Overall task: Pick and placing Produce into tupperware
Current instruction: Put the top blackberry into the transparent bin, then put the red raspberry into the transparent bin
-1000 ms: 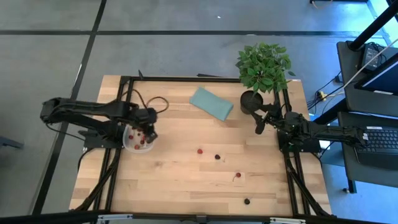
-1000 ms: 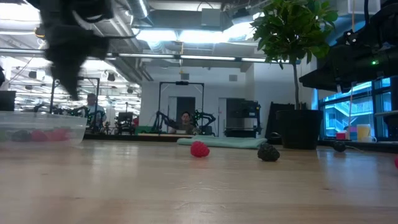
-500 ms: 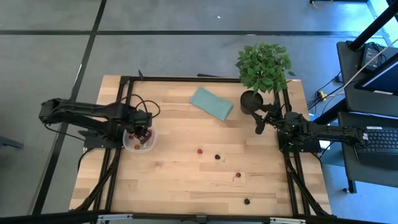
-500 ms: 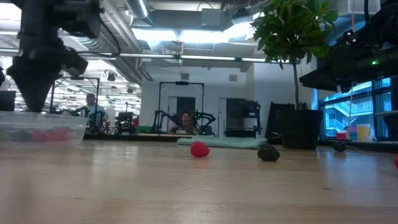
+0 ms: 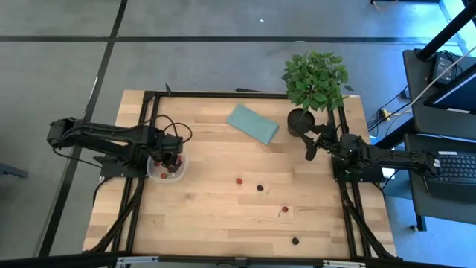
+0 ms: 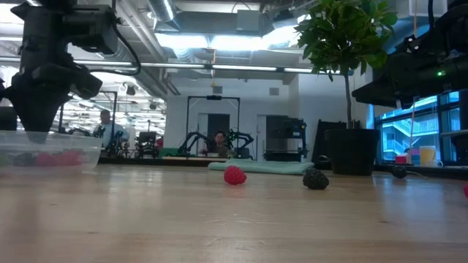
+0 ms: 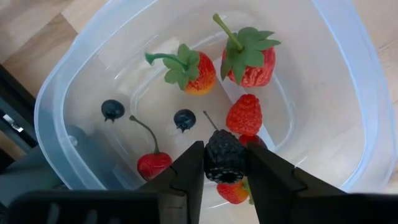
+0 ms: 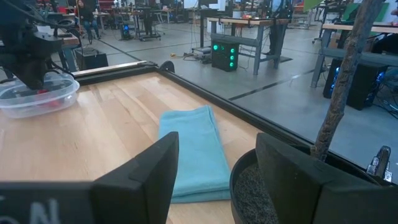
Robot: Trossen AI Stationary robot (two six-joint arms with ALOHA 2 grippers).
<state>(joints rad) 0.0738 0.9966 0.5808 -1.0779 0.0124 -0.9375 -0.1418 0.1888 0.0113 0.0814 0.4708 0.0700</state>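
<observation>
The tupperware is a clear squarish container near the table's left edge, also seen in the low view. In the left wrist view its wall surrounds strawberries with green tops, a raspberry, two blueberries and a stemmed cherry. My left gripper hangs over it, shut on a blackberry. Several loose berries lie mid-table: a red one, a dark one, a red one and a dark one. My right gripper waits open by the right edge. My left gripper pinches the blackberry between its two fingers, one finger on each side. The fingers come from above, pointing down into the tupperware. The berry sits over the fruit lying inside; whether it touches them I cannot tell.
A flat teal pad lies at the far middle of the table. A potted green plant stands at the far right corner, close to my right gripper. Bare wood spreads between the tupperware and the loose berries. A dark frame rims the table.
My left gripper has moved from the tupperware's right rim toward the table's left edge, to a spot over the container, and has come down a little toward it. It has stayed shut on the blackberry.
</observation>
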